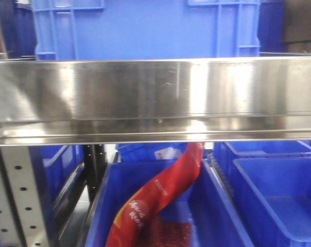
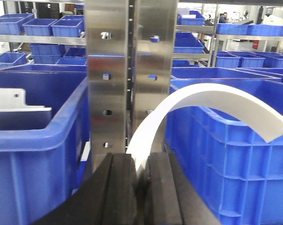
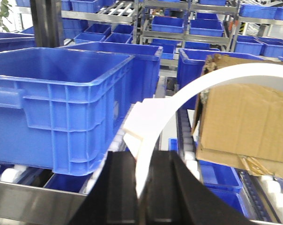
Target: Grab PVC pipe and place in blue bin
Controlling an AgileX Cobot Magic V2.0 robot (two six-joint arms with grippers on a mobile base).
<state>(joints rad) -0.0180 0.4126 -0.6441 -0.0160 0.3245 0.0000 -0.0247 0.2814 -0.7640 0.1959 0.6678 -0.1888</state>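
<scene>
Front view: a brushed steel shelf rail runs flat across the middle from left to right, shiny and streaked with reflections. A blue plastic bin with ribbed walls sits on top of it. Under the rail, a long glossy red pouch hangs on a slant, high end at the right and low end at the left, dropping into an open lower bin. A perforated steel post stands at the left. Neither claw nor any white piece shows here.

Left wrist view: the left claw has its two black fingers pressed together on a white band, smooth, flat and matte. The band rises from the claw, then arcs over to the right. Its free end lies in front of the rim of a ribbed right bin. A slotted steel upright stands just behind the claw, and a left bin is nearby.

Right wrist view: the right claw is likewise clamped on a white band that climbs and curves right, passing in front of a torn cardboard box. Whether this is the same band cannot be told. A large open-topped bin stands at the left on a roller track.
</scene>
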